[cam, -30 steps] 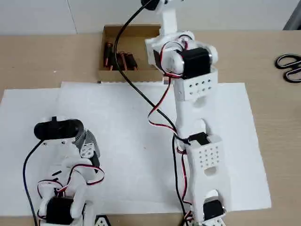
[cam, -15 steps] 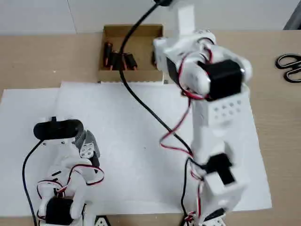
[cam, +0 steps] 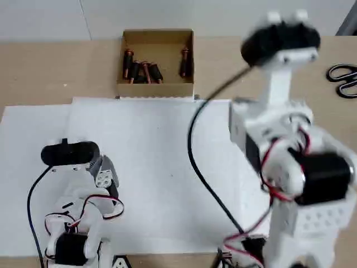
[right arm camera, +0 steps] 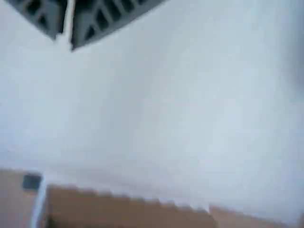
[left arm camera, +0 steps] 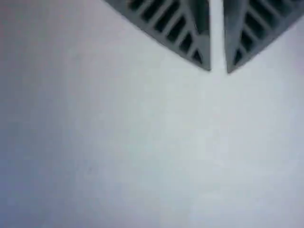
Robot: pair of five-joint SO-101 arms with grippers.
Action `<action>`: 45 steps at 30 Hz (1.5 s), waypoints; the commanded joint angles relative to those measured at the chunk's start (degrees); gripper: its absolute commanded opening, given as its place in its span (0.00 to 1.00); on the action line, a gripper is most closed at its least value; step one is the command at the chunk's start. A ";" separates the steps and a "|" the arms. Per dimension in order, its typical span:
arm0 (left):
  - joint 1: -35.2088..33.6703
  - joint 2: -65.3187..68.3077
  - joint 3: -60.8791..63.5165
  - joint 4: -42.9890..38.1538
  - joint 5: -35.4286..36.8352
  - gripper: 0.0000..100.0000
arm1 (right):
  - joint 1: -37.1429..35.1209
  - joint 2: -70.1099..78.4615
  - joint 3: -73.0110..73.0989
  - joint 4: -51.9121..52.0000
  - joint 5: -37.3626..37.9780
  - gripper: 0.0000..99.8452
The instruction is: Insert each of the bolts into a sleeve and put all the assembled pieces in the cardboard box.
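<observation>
Smooth white paper sheet (cam: 156, 167) fronts rectangular cardboard box (cam: 158, 89) holding coppery bolts (cam: 142, 71).

There is 1 cardboard box (cam: 156, 88) holding 5 or perhaps 6 bolt-and-sleeve pieces (cam: 146, 71), the clustered ones being hard to separate, alongside 2 robot arms (cam: 83, 195) and 1 pair of scissors (cam: 345, 78).

Wide passage over white sheet (cam: 150, 145) to the open-topped cardboard box (cam: 155, 89); a black cable (cam: 191, 151) arcs across
</observation>
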State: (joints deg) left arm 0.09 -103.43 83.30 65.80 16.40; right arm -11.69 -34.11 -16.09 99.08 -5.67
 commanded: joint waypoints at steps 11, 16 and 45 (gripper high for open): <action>0.26 -0.44 2.77 -0.44 -0.35 0.01 | 7.78 -46.37 60.66 -17.19 5.19 0.00; 0.09 -0.44 3.47 -0.35 -0.35 0.01 | 12.70 -60.70 75.52 -18.15 9.58 0.00; 0.26 -0.53 8.75 0.09 -12.22 0.01 | 13.85 -68.97 104.53 -22.02 10.99 0.00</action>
State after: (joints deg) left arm 0.09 -103.34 92.35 65.80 6.20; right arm 1.76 -102.77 87.65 78.24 4.62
